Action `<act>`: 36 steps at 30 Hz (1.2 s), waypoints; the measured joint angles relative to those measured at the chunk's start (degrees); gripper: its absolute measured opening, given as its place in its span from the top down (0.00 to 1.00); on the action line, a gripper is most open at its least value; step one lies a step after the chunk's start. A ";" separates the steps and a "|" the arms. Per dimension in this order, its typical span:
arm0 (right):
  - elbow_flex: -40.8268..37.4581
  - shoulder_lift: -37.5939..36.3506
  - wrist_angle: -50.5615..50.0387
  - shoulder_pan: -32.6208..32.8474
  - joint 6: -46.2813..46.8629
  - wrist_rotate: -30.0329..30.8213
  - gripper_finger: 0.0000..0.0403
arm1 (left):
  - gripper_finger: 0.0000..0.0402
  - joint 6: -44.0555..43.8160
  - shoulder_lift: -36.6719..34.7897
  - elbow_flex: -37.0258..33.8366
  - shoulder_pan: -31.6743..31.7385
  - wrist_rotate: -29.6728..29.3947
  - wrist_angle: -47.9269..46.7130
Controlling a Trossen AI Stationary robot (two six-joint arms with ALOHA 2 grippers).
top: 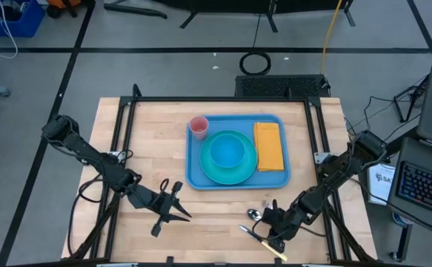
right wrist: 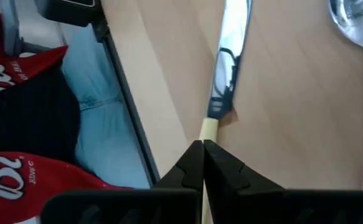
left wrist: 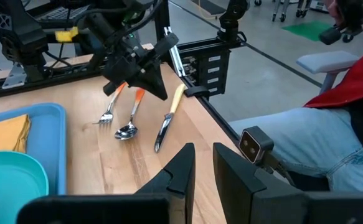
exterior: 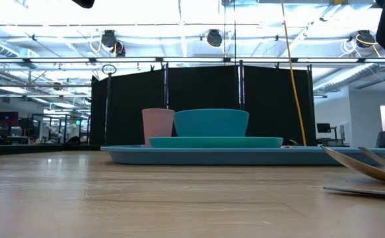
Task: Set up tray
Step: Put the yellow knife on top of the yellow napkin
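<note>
The blue tray [top: 194, 176] lies mid-table and holds a pink cup [top: 198, 125], a turquoise bowl [top: 227, 152] on a turquoise plate [top: 239, 176], and an orange napkin [top: 270, 145]. A fork [left wrist: 106, 110], a spoon [left wrist: 127, 127] and a yellow-handled knife [left wrist: 166, 123] lie on the bare wood near the table's near right corner. My right gripper [top: 273, 230] is over them, shut and empty. My left gripper [top: 174, 206] is open and empty over the near edge, left of the tray. My right gripper is above the knife's yellow handle [right wrist: 208, 129], close to where the blade begins. The fingers [right wrist: 221, 168] come slanting down from above and hover above the knife. The blade [right wrist: 231, 37] lies on the wood.
A seated person in a red top and blue jeans [left wrist: 330, 143] is close to the table's near right corner. A black frame rail [right wrist: 128, 118] runs along that edge. Bare wood [top: 149, 141] lies left of the tray.
</note>
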 joint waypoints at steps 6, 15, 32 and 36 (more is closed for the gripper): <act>-0.01 -0.20 -4.56 0.00 -0.29 -0.05 1.00 | 0.84 0.02 0.00 0.00 0.00 0.00 -0.39; -0.01 -0.30 -5.49 -0.13 0.00 -0.69 1.00 | 0.84 0.02 0.00 0.00 0.00 0.00 -0.35; -0.01 -8.72 -27.77 -0.07 3.26 6.48 1.00 | 0.84 0.02 0.00 0.00 0.00 0.00 -0.37; -0.06 -9.04 -33.00 -0.12 5.22 6.37 1.00 | 0.84 0.02 0.00 0.00 0.00 0.00 -0.39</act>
